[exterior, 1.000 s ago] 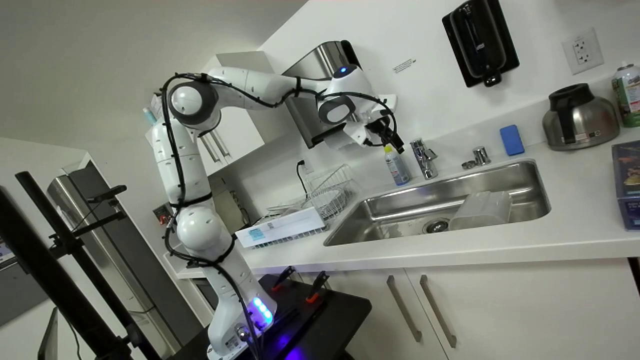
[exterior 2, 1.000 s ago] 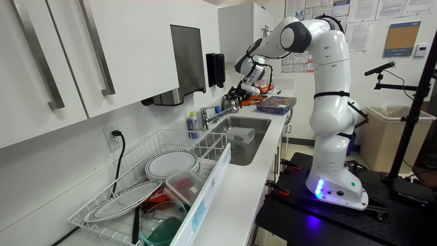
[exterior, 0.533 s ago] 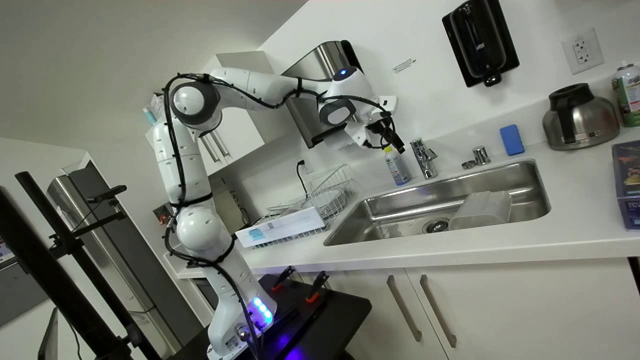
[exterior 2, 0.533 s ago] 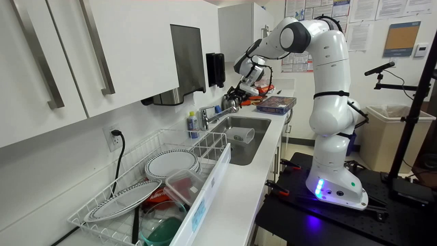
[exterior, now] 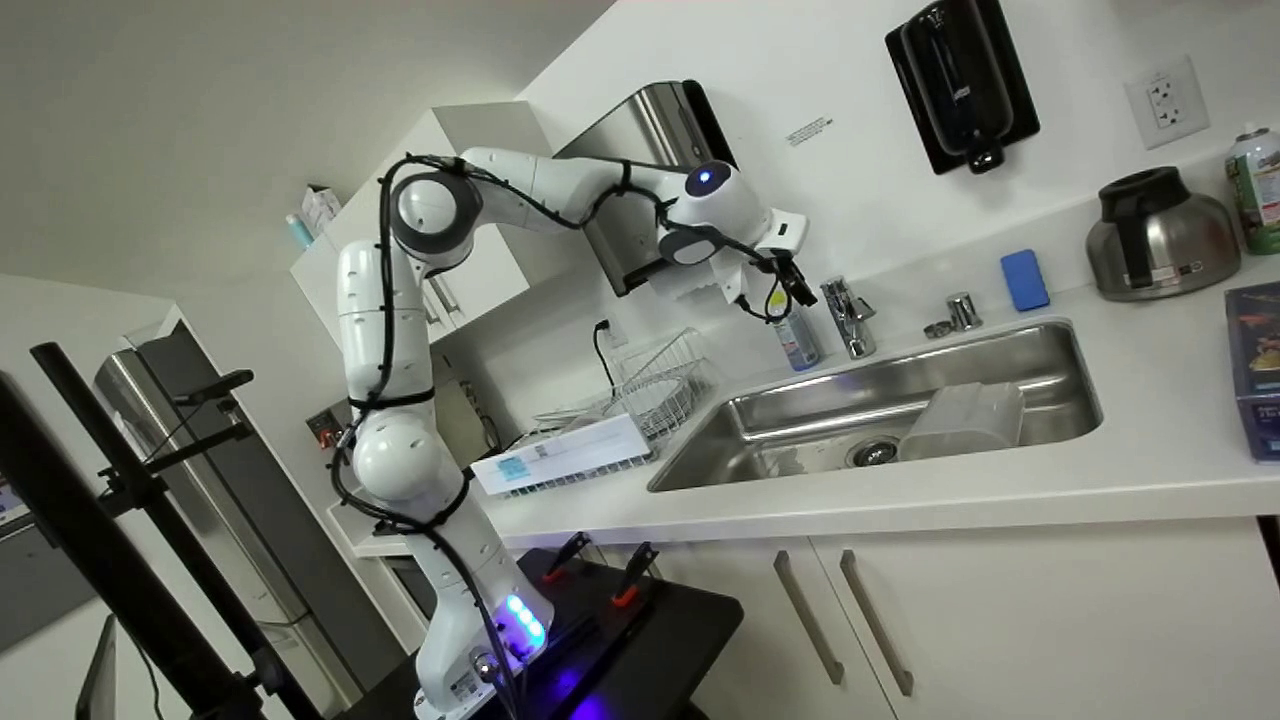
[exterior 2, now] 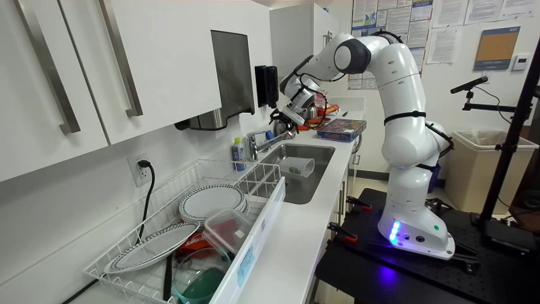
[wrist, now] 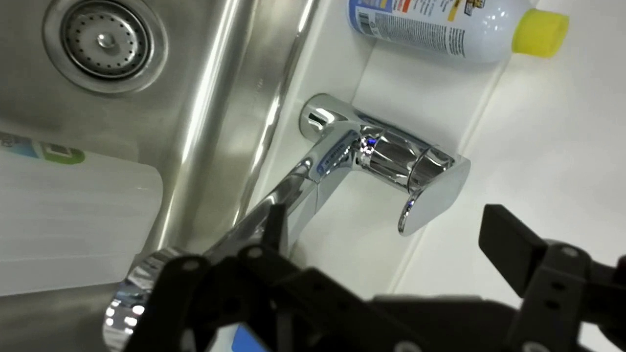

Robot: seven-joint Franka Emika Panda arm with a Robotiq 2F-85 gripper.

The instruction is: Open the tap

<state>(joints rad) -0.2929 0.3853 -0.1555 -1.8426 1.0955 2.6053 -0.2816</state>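
The tap is a slim silvery faucet that shows in both exterior views (exterior: 848, 315) (exterior 2: 253, 147), upright at the sink's back edge. In the wrist view its body (wrist: 391, 154), spout and flat lever handle (wrist: 435, 198) show large. My gripper (wrist: 391, 232) is open and empty. In the wrist view the lever's tip lies between the two black fingers, nearer the picture's middle, with no visible contact. The left finger overlaps the spout in the picture. In an exterior view the gripper (exterior: 798, 287) is up and left of the tap; it also shows in an exterior view (exterior 2: 286, 120) beyond the tap.
A spray bottle with a yellow cap (wrist: 440, 29) stands close beside the tap. The steel sink (exterior: 1085, 400) holds a clear plastic container (exterior: 965, 420). A low metal fitting (exterior: 962, 312) and a blue object (exterior: 1024, 280) are farther along. A paper towel dispenser (exterior 2: 234, 76) hangs above.
Over the last half second the arm has swung toward the wall and lowered slightly. The gripper has shifted a little closer to the tap in an exterior view. The tap looks the same.
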